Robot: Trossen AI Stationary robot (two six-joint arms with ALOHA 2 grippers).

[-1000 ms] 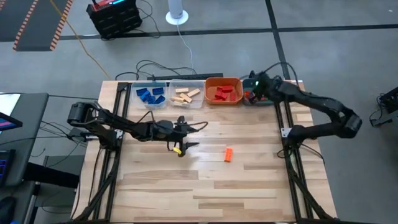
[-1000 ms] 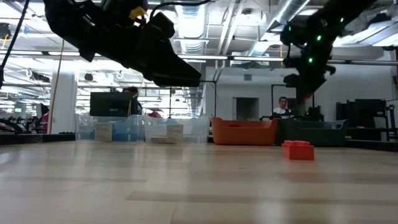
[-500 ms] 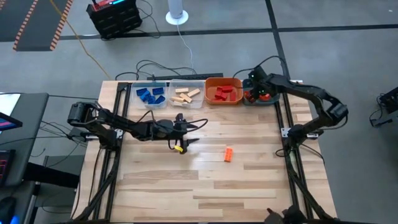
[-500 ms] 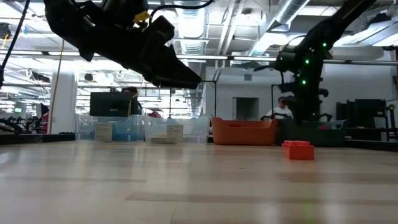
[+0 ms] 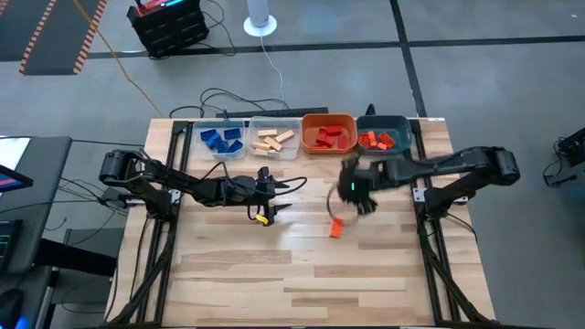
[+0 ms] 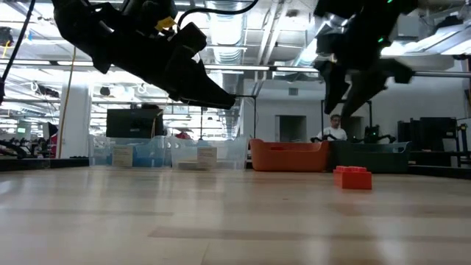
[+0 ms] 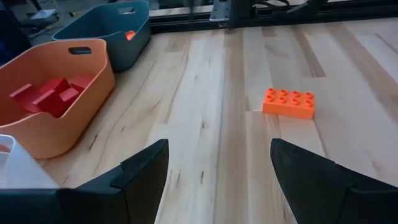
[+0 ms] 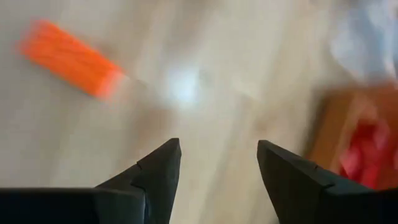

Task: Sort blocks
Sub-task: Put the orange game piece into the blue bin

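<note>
right gripper point(image 5: 358, 194) wide, empty, above table point(image 5: 302, 274) just beside orange block point(image 5: 335, 227) | left gripper point(image 5: 274, 199) wide, empty, hovering mid-table, left of block | bins along far edge

I count four bins point(image 5: 302, 134) along the far edge of my desk point(image 5: 302, 265), one loose orange block point(image 5: 335, 227), and my two tools.
</note>
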